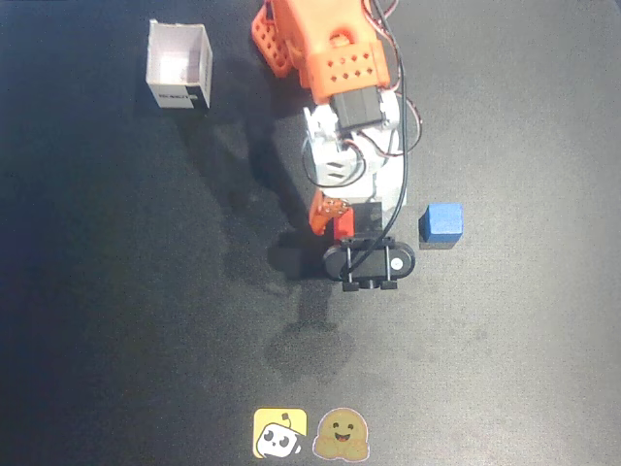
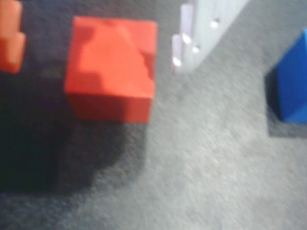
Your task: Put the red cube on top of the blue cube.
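Observation:
The red cube [image 2: 112, 67] sits on the dark mat between my fingers, large in the wrist view. From overhead only a sliver of the red cube [image 1: 341, 226] shows beside the arm. My gripper [image 2: 96, 64] is open: the orange finger [image 2: 9, 38] stands left of the cube and the white finger [image 2: 199, 28] right of it, with a gap on each side. Seen from above, the gripper [image 1: 351, 219] is at the mat's middle. The blue cube [image 1: 443, 221] rests on the mat to the right, apart from the arm, and the blue cube [image 2: 290, 81] shows at the wrist view's right edge.
A white open-topped box [image 1: 179, 66] stands at the upper left in the overhead view. Two stickers [image 1: 310, 434] lie at the mat's bottom edge. A black camera mount [image 1: 369, 264] on the wrist covers part of the gripper from above.

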